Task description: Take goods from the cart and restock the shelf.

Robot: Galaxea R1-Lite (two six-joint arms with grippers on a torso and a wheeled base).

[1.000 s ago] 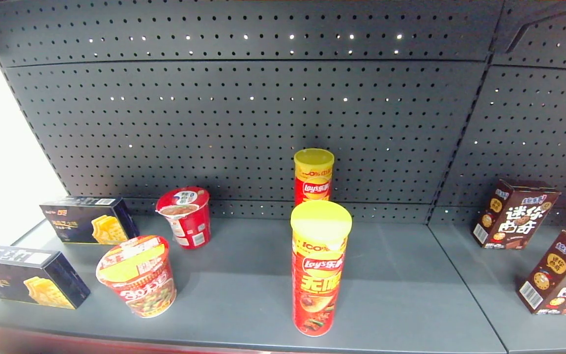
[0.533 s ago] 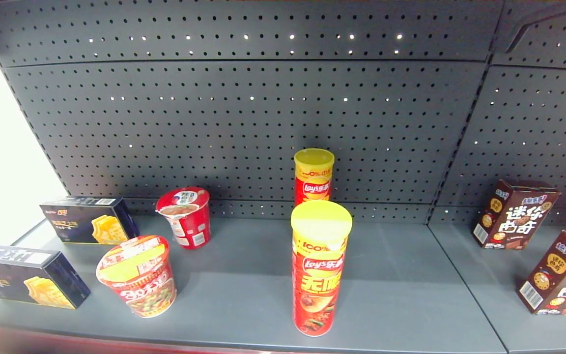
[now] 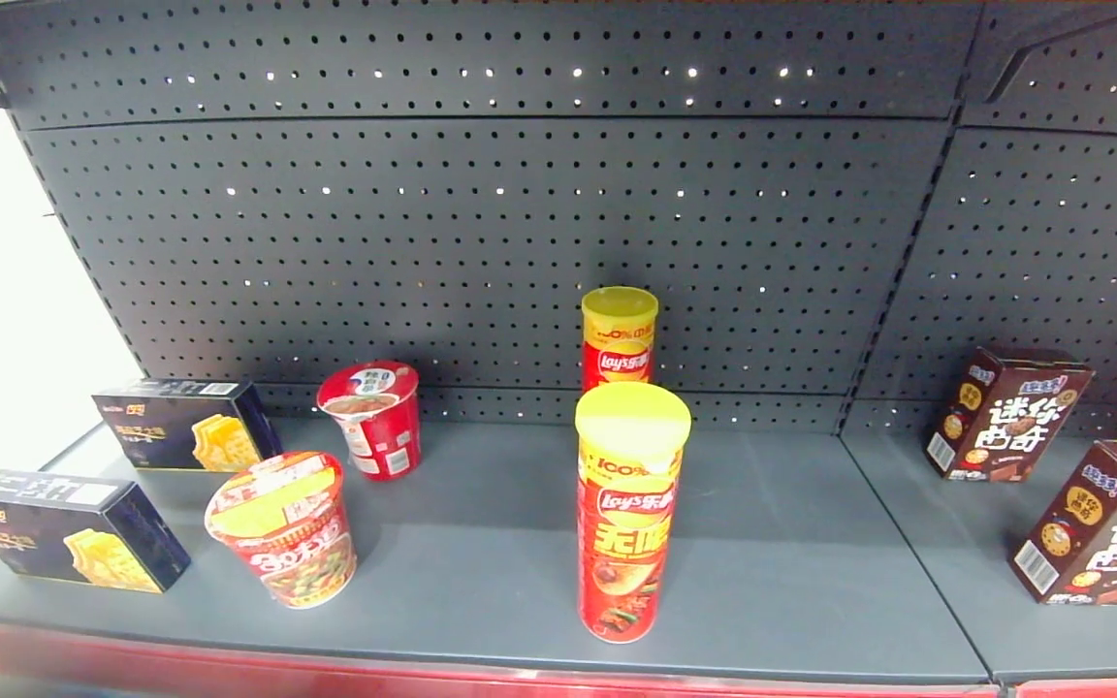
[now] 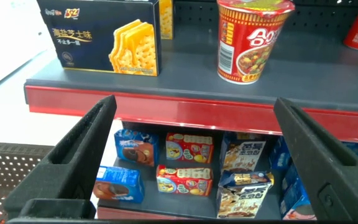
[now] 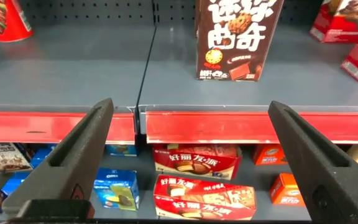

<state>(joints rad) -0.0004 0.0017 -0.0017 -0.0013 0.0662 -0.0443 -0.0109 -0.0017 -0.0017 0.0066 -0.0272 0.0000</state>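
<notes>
Shelf [image 3: 791, 543] part stocked, 2 chip cans [image 3: 630, 504] at frame centre, 2 noodle cups [image 3: 287, 528] and 2 cracker boxes [image 3: 74, 533] lower left, 2 cookie boxes [image 3: 1005, 412] right, bare gaps between; left gripper [image 4: 194, 102] and right gripper [image 5: 191, 104] both spread apart, empty, so more restocking likely due.

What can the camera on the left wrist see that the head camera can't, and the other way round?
Only the left wrist view: the left hand, open, and snack packs on the lower shelf. Only the head view: two chip cans, brown boxes and most of the pegboard back. Both: the front cracker box, the front noodle cup and the shelf's red edge.
</notes>
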